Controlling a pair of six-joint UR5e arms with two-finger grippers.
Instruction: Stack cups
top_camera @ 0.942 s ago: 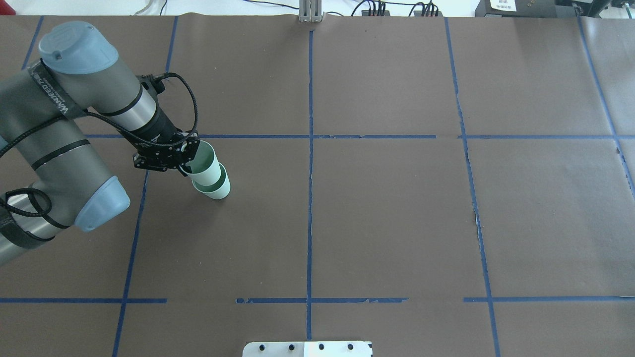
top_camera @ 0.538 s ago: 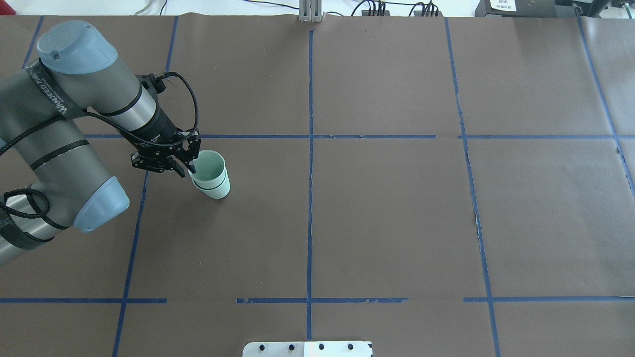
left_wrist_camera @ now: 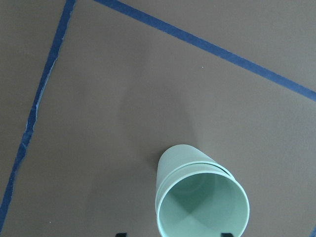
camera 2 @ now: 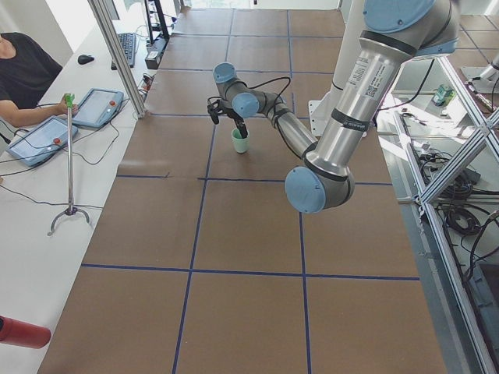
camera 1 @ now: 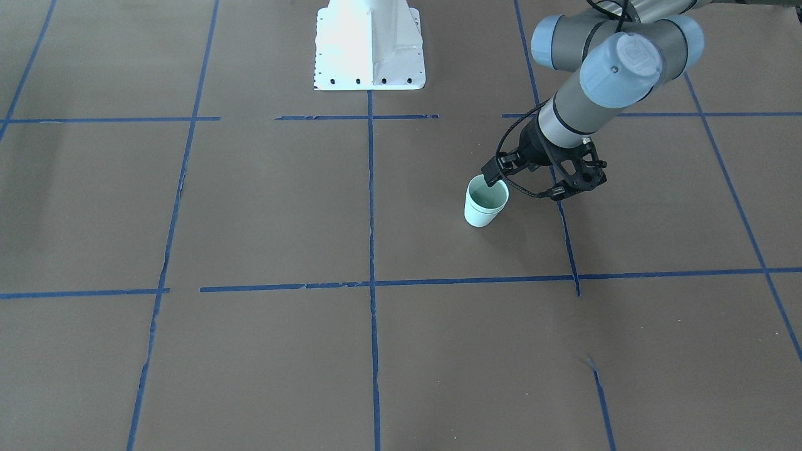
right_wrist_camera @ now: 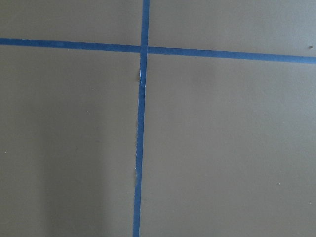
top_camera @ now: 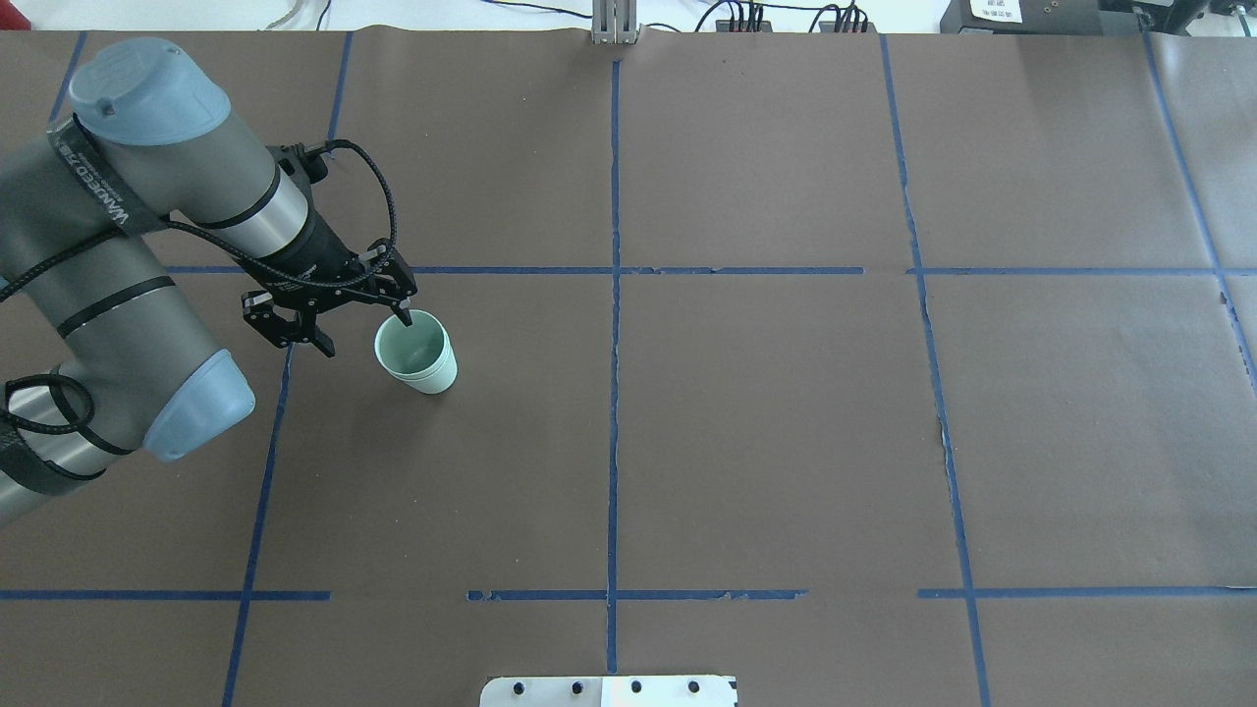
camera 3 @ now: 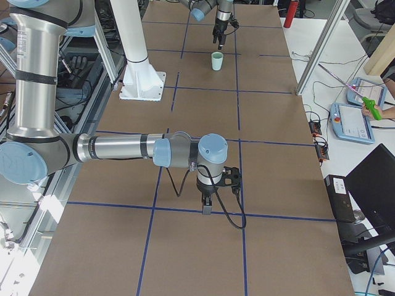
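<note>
Two pale mint-green cups stand nested upright on the brown table: the inner cup sits inside the outer cup. They also show in the front view and the left wrist view. My left gripper is open and empty. It hangs just above and beside the stack, one fingertip over the inner cup's rim, touching neither cup. My right gripper points down at the table far from the cups. It shows only in the exterior right view, so I cannot tell whether it is open or shut.
Blue tape lines divide the brown table. The white robot base plate stands at the robot's side. An operator with tablets sits beyond the far table edge.
My left gripper opened and let go of the upper cup, which dropped fully into the lower cup. The fingers have spread wide and drawn back a little.
</note>
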